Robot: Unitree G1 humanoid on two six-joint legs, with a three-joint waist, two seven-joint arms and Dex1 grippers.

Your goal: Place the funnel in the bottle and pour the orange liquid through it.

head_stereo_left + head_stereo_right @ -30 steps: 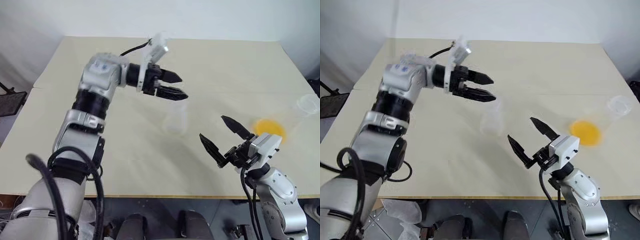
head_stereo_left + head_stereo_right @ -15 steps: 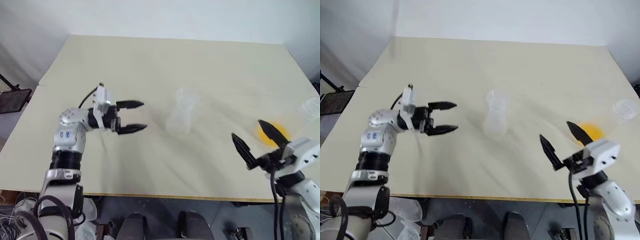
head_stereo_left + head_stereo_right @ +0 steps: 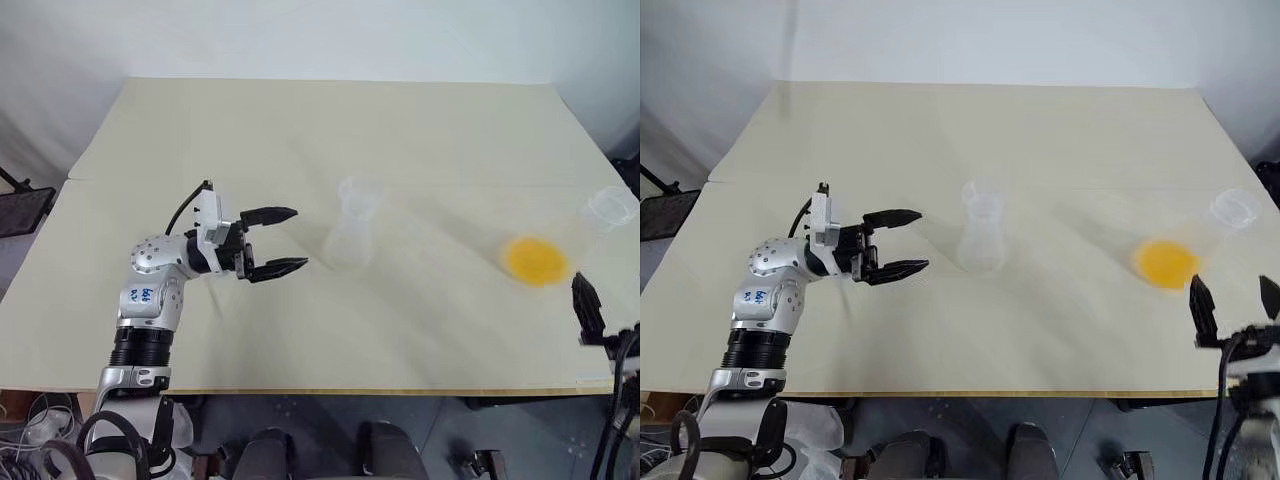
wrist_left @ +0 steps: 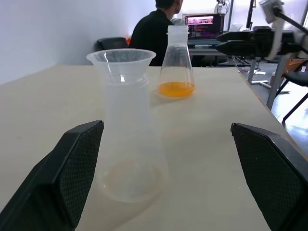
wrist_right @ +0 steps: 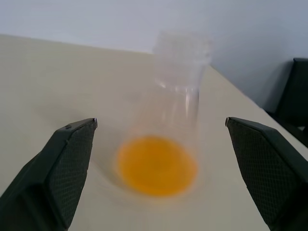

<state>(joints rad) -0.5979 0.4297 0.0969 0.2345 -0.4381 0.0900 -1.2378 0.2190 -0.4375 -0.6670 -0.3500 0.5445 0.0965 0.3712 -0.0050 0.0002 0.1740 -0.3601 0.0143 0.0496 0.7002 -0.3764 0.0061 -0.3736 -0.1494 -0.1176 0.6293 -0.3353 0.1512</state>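
The clear bottle (image 3: 351, 243) stands upright mid-table, with the clear funnel (image 4: 121, 58) seated in its neck. My left gripper (image 3: 298, 238) hovers low just left of the bottle, pointing at it, open and empty. At the right, a clear flask (image 3: 1200, 240) holds a shallow pool of the orange liquid (image 3: 537, 259). Near the table's front right corner is my right gripper (image 3: 1234, 303), open and empty, with the flask (image 5: 168, 120) a little way ahead between its fingers (image 5: 67, 163).
The beige table (image 3: 300, 130) has a seam running across its middle. Beyond the table's far end, the left wrist view shows a seated person (image 4: 156, 29), a monitor and chairs. A dark chair edge (image 5: 296, 96) stands past the flask.
My left gripper dropped from above the bottle and drew back to the left, staying open. My right gripper swung right, to the table's front right corner near the flask.
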